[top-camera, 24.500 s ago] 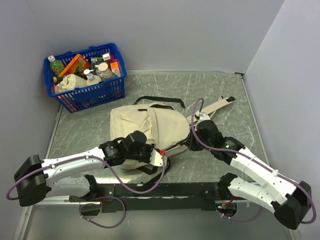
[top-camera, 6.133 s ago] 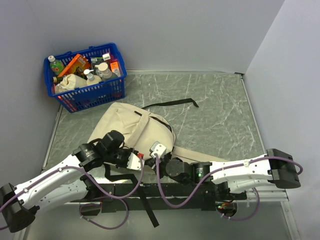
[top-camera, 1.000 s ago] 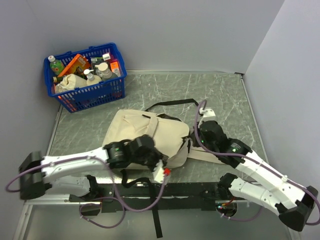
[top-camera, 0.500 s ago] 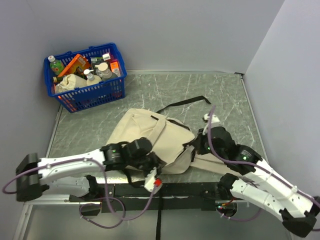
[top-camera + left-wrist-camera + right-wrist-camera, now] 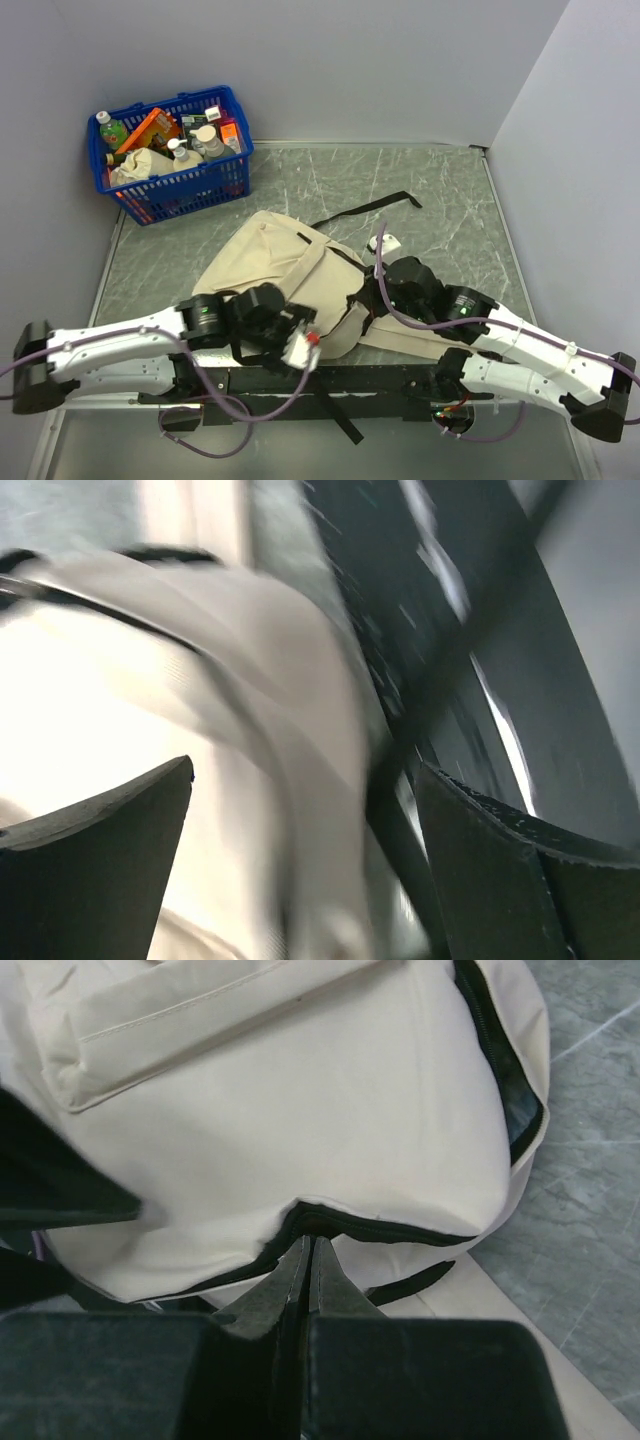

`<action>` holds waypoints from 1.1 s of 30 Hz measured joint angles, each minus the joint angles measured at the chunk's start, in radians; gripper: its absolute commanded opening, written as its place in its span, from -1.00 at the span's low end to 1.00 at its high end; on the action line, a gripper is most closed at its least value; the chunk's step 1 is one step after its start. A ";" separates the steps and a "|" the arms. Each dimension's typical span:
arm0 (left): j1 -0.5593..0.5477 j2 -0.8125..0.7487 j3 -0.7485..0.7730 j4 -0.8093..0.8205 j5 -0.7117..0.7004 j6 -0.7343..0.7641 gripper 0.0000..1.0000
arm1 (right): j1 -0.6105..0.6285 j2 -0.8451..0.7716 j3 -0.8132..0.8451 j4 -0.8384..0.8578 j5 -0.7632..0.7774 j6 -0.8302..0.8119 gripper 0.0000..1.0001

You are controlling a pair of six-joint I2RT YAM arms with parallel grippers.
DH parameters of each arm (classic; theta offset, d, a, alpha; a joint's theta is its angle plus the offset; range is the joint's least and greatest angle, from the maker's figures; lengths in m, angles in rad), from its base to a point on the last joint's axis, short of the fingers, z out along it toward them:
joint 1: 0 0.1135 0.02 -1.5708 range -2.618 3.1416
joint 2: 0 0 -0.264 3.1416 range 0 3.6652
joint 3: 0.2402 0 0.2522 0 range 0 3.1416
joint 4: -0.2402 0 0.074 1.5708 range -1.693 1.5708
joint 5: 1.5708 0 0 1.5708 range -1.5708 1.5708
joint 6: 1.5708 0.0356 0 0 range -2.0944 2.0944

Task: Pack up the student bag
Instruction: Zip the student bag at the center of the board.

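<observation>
The student bag (image 5: 270, 265), cream-beige with black straps, lies flat in the middle of the table. My left gripper (image 5: 300, 348) hovers at the bag's near edge, open, with nothing between its fingers. The left wrist view is blurred; there the gripper (image 5: 303, 768) stands wide over the bag's fabric (image 5: 120, 710). My right gripper (image 5: 367, 313) is at the bag's near right corner. In the right wrist view its jaws (image 5: 308, 1242) are shut on the black zip edge, which tents up at the tips. The bag's cream front (image 5: 300, 1110) fills that view, and a zip opening (image 5: 510, 1090) gapes at its right.
A blue plastic basket (image 5: 190, 185) full of bottles and packets stands at the back left. One black strap (image 5: 370, 207) trails behind the bag, another (image 5: 340, 425) hangs over the dark mounting rail (image 5: 400, 378) at the near edge. Grey walls close in the table.
My left gripper has opened, let go of the bag and drawn back toward the near edge. The right arm has swung left with the bag's edge, and the bag has shifted.
</observation>
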 measured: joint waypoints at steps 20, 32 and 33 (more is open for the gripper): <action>-0.153 0.291 0.076 0.501 -0.463 -0.476 -0.98 | 0.096 -0.085 -0.062 -0.018 0.110 0.064 -1.00; -0.170 0.291 0.072 0.498 -0.431 -0.420 -0.98 | 0.044 -0.023 -0.065 -0.042 0.131 0.078 -1.00; -0.167 0.291 0.072 0.495 -0.422 -0.408 -0.98 | 0.020 -0.016 -0.069 -0.035 0.112 0.082 -1.00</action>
